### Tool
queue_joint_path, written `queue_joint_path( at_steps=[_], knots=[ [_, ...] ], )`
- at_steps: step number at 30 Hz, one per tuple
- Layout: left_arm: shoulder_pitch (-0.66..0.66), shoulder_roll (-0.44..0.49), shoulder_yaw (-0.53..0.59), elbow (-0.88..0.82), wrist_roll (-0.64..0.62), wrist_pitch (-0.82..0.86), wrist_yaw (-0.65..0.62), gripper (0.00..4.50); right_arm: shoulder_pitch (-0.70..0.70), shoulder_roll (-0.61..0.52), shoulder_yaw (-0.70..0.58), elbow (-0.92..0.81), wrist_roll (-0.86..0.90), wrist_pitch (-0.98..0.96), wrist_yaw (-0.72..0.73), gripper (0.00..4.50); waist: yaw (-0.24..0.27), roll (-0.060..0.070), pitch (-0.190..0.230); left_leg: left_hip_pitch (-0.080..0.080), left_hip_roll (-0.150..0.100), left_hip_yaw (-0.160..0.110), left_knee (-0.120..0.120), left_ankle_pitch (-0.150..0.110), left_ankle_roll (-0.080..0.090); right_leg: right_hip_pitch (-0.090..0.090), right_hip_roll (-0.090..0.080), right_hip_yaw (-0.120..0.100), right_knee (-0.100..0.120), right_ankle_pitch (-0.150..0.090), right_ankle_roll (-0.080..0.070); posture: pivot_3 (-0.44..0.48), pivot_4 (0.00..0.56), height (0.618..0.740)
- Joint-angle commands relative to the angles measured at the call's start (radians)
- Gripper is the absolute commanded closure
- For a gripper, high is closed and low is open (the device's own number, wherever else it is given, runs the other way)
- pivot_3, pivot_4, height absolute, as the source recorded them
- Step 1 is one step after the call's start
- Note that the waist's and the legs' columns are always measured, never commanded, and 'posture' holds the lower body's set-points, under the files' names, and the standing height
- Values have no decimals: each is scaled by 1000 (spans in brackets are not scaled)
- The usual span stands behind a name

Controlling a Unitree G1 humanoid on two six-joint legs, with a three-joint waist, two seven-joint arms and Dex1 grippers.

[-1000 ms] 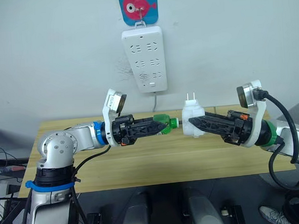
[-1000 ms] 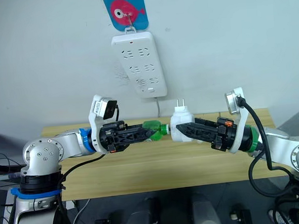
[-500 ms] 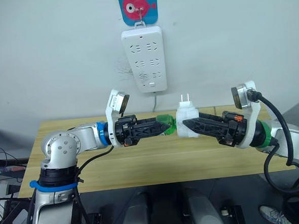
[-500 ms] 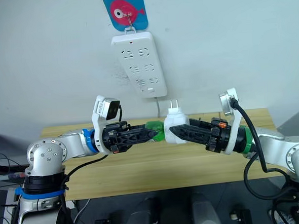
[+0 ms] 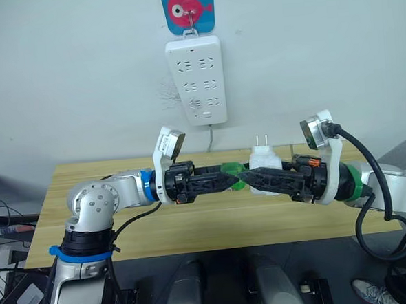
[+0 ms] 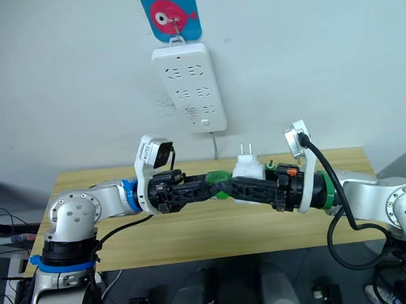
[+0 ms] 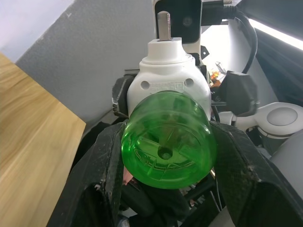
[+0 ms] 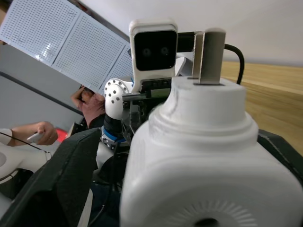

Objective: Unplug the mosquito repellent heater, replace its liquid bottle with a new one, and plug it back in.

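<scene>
Left wrist view: left gripper (image 7: 165, 156) clamps the smooth green bottle (image 7: 165, 146); right gripper (image 5: 249, 179) is open around the light, rigid heater (image 5: 264, 163).

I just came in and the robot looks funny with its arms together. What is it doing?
The robot is holding two things up in the air over the wooden table. Its right gripper is open around the white mosquito repellent heater, prongs pointing up. Its left gripper holds a green liquid bottle, pressed right up against the heater. The heater is unplugged, and the white power strip hangs on the wall behind.
</scene>
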Motion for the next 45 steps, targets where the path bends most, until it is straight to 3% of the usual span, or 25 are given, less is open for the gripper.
queue_joint_path(
  at_steps=[1, 10, 16, 20, 23, 28, 34, 41, 45],
  knots=[
    [-6, -14, 18, -17, -20, -14, 15, 2162, 4, -32, -3, -23, 34, -15, -40, 0, 0, 0, 0, 0, 0, 0, 0, 0, 0, 0, 0, 0, 0, 0, 0, -134, 234, 740],
    [-5, -44, 34, -5, -45, -11, 58, 2162, 48, -70, -12, -37, 34, -5, -28, 0, -1, 0, 0, 0, 0, 0, 0, 0, 0, 0, 0, 0, 0, 0, 0, -139, 234, 740],
    [-19, -82, 68, 34, -61, -21, 127, 2162, 113, -151, -62, -95, 19, 37, 87, 0, 1, 0, 0, 0, 0, 0, 0, 0, 0, 0, 0, 0, 0, 0, 0, -140, 234, 740],
    [-32, -98, 81, 52, -66, -22, 155, 2162, 187, -206, -96, -205, -176, 78, 258, 0, 1, 0, 0, 0, 0, 0, 0, 0, 0, 0, 0, -1, 0, 0, 0, -144, 233, 740],
    [-41, -91, 78, 60, -64, -14, 152, 2162, 261, -225, -114, -260, -417, 25, 392, 595, 2, -1, 0, 0, 0, 0, 0, 0, 0, 0, 0, -1, 0, 0, 0, -146, 233, 740],
    [-49, -19, 43, 59, -33, 8, 70, 2162, 341, -208, -136, -181, -751, -135, 553, 2405, 0, -1, -1, 1, 0, 1, 0, 2, -3, 0, 0, 0, 0, 0, 1, -147, 225, 740],
    [-78, 36, 14, 77, -13, 25, -13, 2162, 247, -123, -41, -47, -1041, -299, 639, 4441, -1, -2, -2, 1, 0, 0, 0, 2, -4, 1, 0, 1, 0, 1, 2, -152, 219, 740],
    [-90, 41, 7, 82, -17, 49, -38, 2162, 127, 8, 67, 38, -1190, -356, 698, 4500, -2, -1, -3, 1, 0, 0, 0, 4, -7, 0, 0, 0, 0, 1, 3, -144, 216, 740],
    [-79, 35, 17, 80, -11, 43, -18, 2162, 140, 19, 66, -21, -1150, -316, 756, 4500, 0, -1, -3, 1, 0, 0, 0, 4, -7, 0, 0, 0, -1, 2, 3, -144, 216, 740]
  ],
)
